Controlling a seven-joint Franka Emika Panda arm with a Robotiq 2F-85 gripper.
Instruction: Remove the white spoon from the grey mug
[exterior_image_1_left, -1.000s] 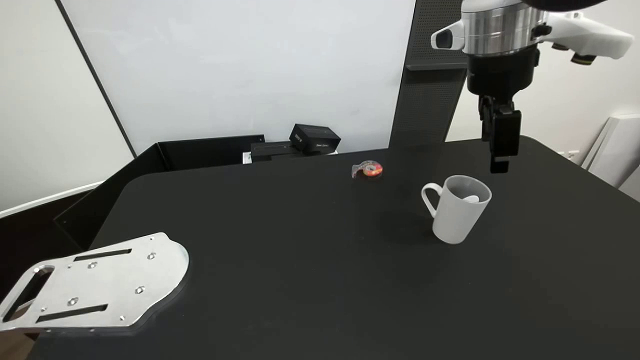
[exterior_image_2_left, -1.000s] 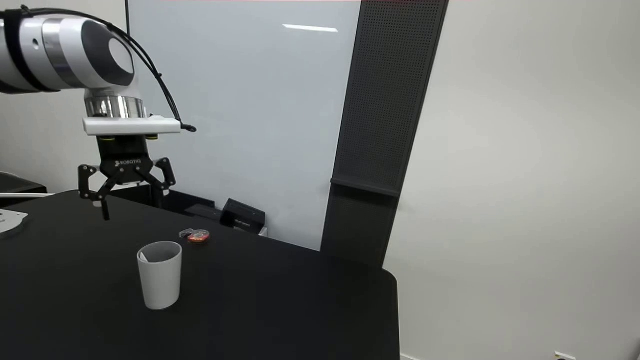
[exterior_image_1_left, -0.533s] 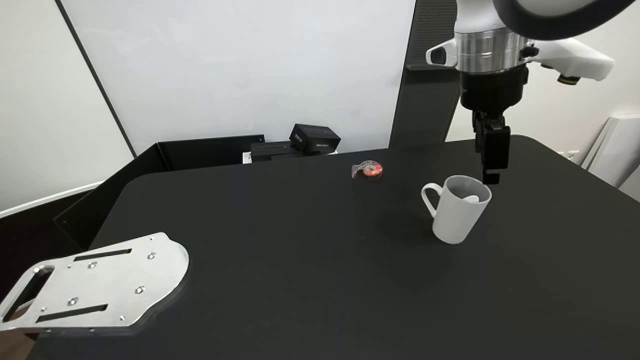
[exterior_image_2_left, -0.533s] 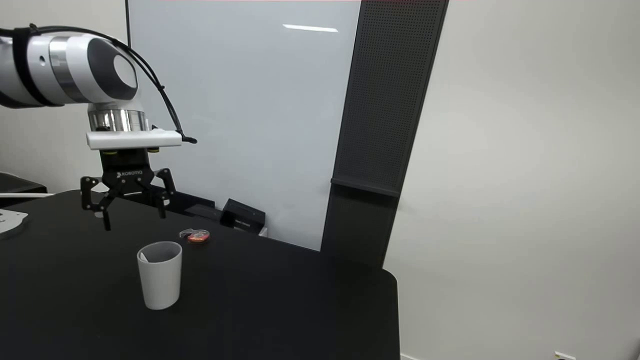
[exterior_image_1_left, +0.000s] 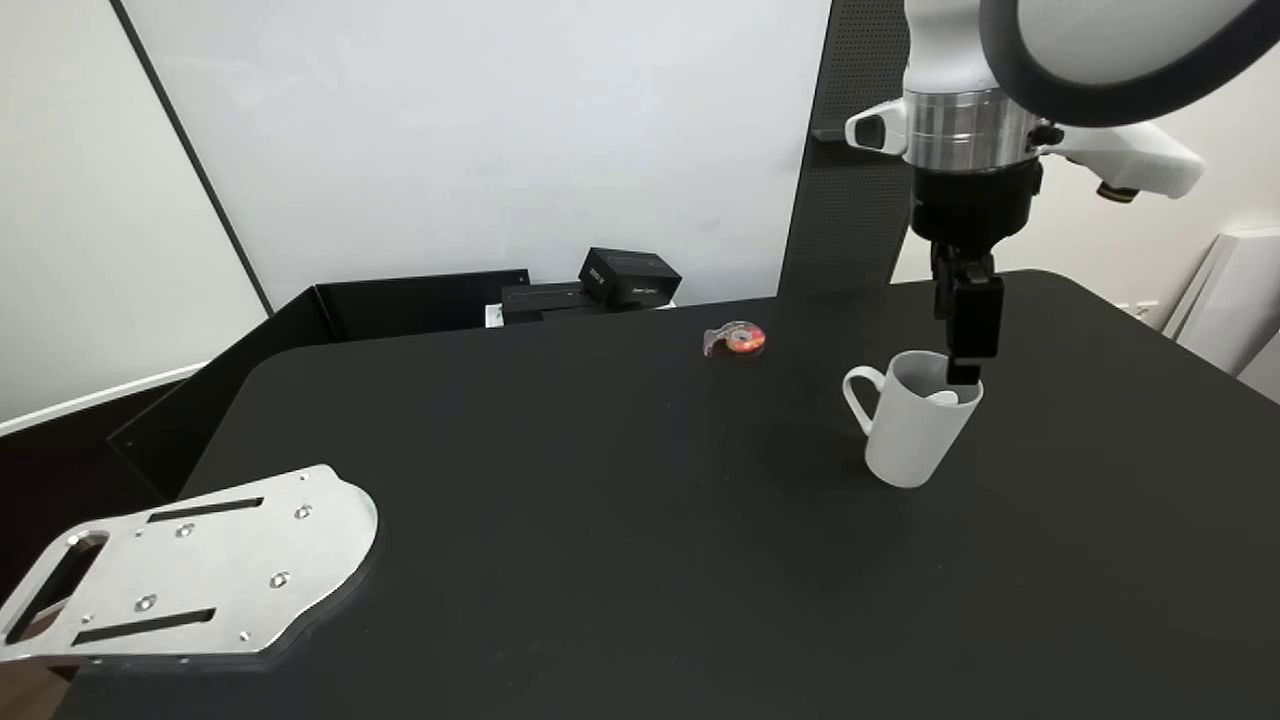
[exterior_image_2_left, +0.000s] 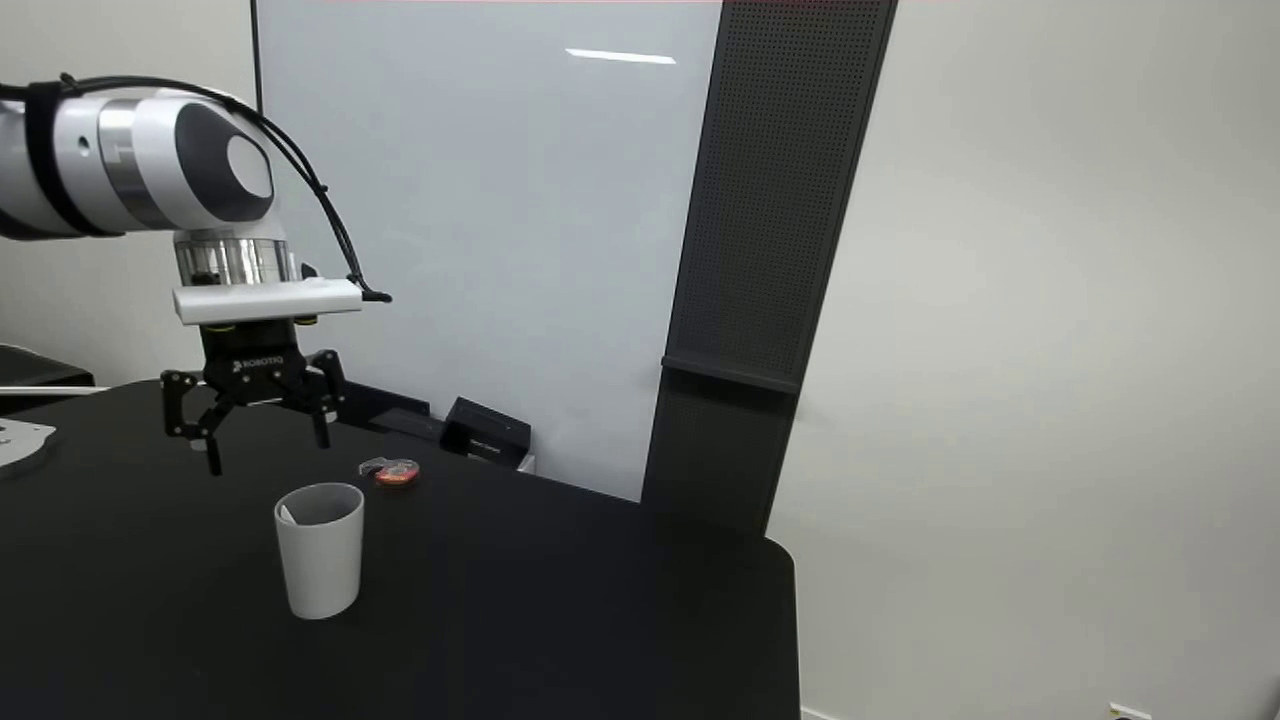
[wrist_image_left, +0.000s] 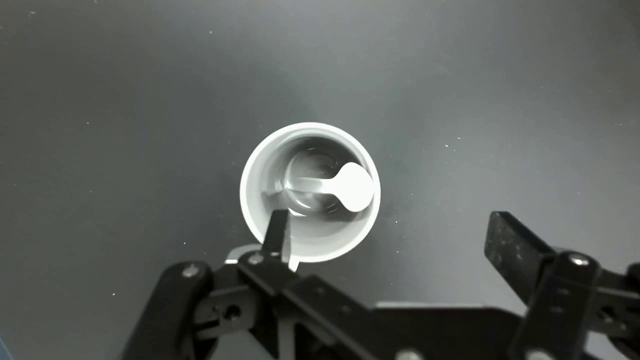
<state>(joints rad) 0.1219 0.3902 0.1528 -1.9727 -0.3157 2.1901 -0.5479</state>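
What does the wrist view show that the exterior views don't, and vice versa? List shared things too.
Wrist view only: handle of the white spoon, floor of the grey mug.

Exterior views only, both of them: metal plate, red tape dispenser, black box, robot arm.

Shared: the mug on the dark table, with part of the spoon inside it, and the open pincer.

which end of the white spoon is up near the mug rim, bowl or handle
The white spoon's bowl end: broad and rounded, it sits near the rim of the grey mug, while the thin spoon handle slopes down inside.
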